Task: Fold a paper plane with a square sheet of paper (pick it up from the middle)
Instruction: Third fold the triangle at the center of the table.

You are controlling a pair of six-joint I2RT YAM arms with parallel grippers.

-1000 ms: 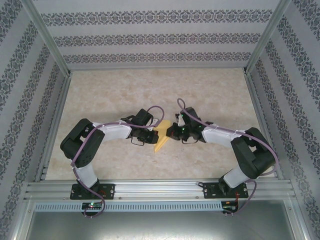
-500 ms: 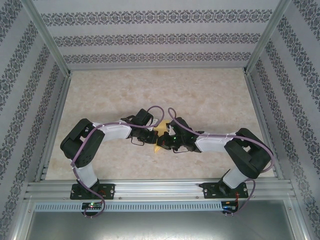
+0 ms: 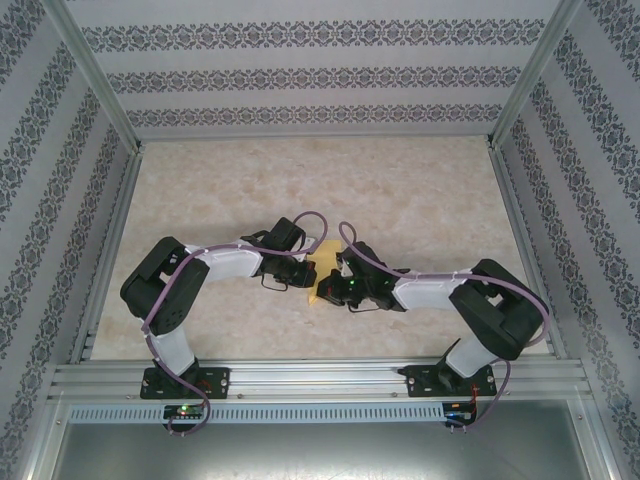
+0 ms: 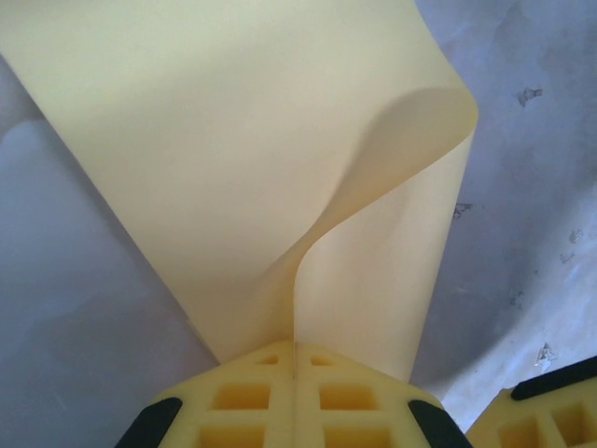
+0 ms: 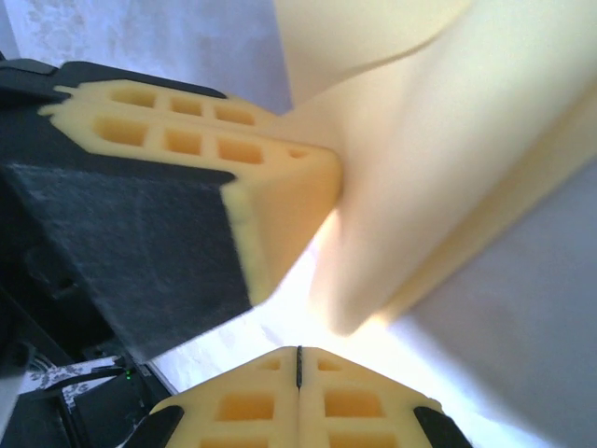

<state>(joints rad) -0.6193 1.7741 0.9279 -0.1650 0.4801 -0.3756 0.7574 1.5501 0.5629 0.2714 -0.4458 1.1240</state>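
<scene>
1. Yellow-orange sheet of paper [image 4: 233,140]: partly folded. It stands ahead of my left claw in a loose, rounded bend that has no sharp crease, with the marbled tabletop [image 4: 522,187] beneath it.
2. Left claw [image 4: 295,353]: pads pressed together, pinching the near edge of the sheet where its two layers meet.
3. Right claw [image 5: 298,359]: pads pressed together with nothing between them. It sits just beside my left claw, its tip just short of the sheet's rounded fold.
4. Stage, as I judge it: mid-fold. The bend ahead of my left claw has yet to be flattened.
5. Risk one: a crooked crease. Pressing my right claw onto the bend off its intended line would set the fold askew, and thin paper keeps such a mark.
6. Risk two: slip or tear. I hold the sheet at one spot, so a sideways push from my right claw could pivot it, pull it out, or rip it at the pinch.
7. Risk three: contact. My two claws are nearly touching, so a small misjudged move could knock my left claw and shift the sheet.
</scene>
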